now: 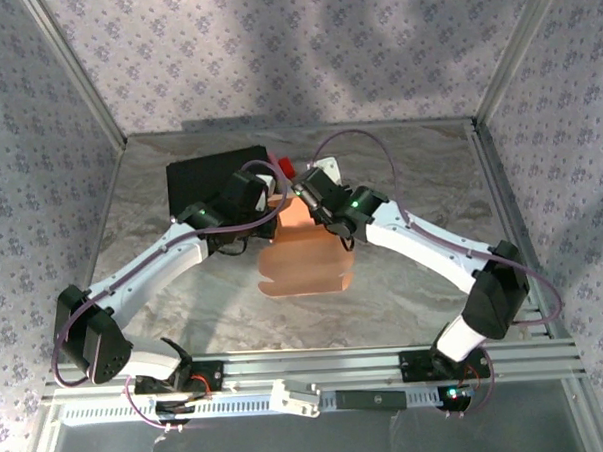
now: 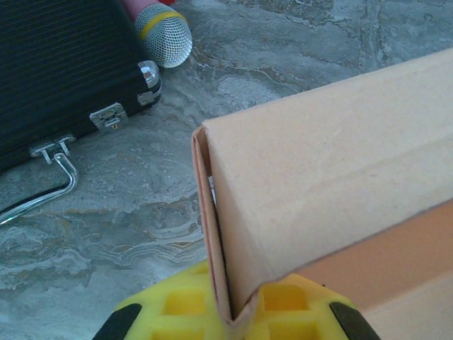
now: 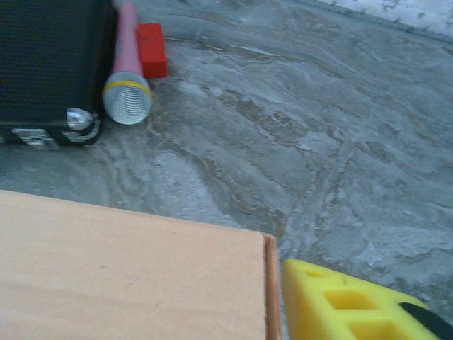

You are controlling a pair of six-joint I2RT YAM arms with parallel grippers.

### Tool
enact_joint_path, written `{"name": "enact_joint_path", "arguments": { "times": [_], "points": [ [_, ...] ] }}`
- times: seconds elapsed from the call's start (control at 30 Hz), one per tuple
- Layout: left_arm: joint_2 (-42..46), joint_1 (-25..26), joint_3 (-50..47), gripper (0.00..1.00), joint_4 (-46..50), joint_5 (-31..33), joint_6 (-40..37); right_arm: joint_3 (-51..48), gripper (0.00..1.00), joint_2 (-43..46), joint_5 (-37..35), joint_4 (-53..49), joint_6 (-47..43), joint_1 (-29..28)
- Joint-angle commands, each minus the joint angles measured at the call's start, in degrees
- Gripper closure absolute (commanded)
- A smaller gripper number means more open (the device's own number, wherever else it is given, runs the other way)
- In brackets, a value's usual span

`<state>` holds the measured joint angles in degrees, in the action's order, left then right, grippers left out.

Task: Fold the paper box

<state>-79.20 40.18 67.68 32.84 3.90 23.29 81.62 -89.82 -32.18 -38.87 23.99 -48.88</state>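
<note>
Paper box (image 1: 305,254) pinched at a folded corner.
Clamped between the left fingers (image 2: 148,315), lying just beside the right fingers (image 3: 304,290); those are apart. Likely light, thin, easily creased; best gripped along fold lines, not mid-panel.

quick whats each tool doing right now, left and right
left tool: closed, pinching an edge of the paper box
right tool: fingers apart, cannot tell whether they are moving; one yellow finger sits beside the box edge

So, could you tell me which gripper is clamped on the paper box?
The left gripper: the paper box's folded edge sits pinched between its yellow fingers; the right gripper's visible finger lies beside it.
</note>
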Motion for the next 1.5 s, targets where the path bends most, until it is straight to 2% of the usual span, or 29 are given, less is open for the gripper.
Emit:
{"name": "enact_joint_path", "arguments": {
  "times": [0.0,0.27,0.4,0.6,0.8,0.97,1.3,1.47],
  "points": [
    [0.07,0.94,1.42,1.00,-0.17,-1.07,0.04,0.46,0.50,2.97,4.96,2.51,-0.97,0.38],
    [-0.34,0.98,2.50,1.00,0.62,-0.10,0.60,-4.81,0.41,9.10,10.24,6.60,0.76,2.03],
    [-0.52,0.95,2.54,1.00,0.91,0.46,0.96,-7.19,0.41,9.89,8.03,5.16,3.09,1.71],
    [-0.46,0.99,2.83,1.00,1.17,0.58,0.97,-14.69,0.49,12.81,7.75,9.90,4.84,1.25],
    [-0.78,1.04,2.60,1.00,0.92,1.00,0.97,-13.81,0.58,9.43,4.97,8.43,7.59,0.46],
    [-0.95,1.14,1.48,1.00,-0.66,1.04,1.14,-9.82,0.75,5.97,2.34,4.87,10.66,-0.25],
    [-1.59,2.15,-2.73,1.00,-5.63,3.86,1.76,-8.71,1.00,3.62,-1.64,-1.28,16.07,-1.48],
    [-1.04,2.12,-7.35,1.00,-12.36,3.59,0.90,-7.98,1.00,2.70,1.29,-2.02,15.91,-1.42]
  ]
}}
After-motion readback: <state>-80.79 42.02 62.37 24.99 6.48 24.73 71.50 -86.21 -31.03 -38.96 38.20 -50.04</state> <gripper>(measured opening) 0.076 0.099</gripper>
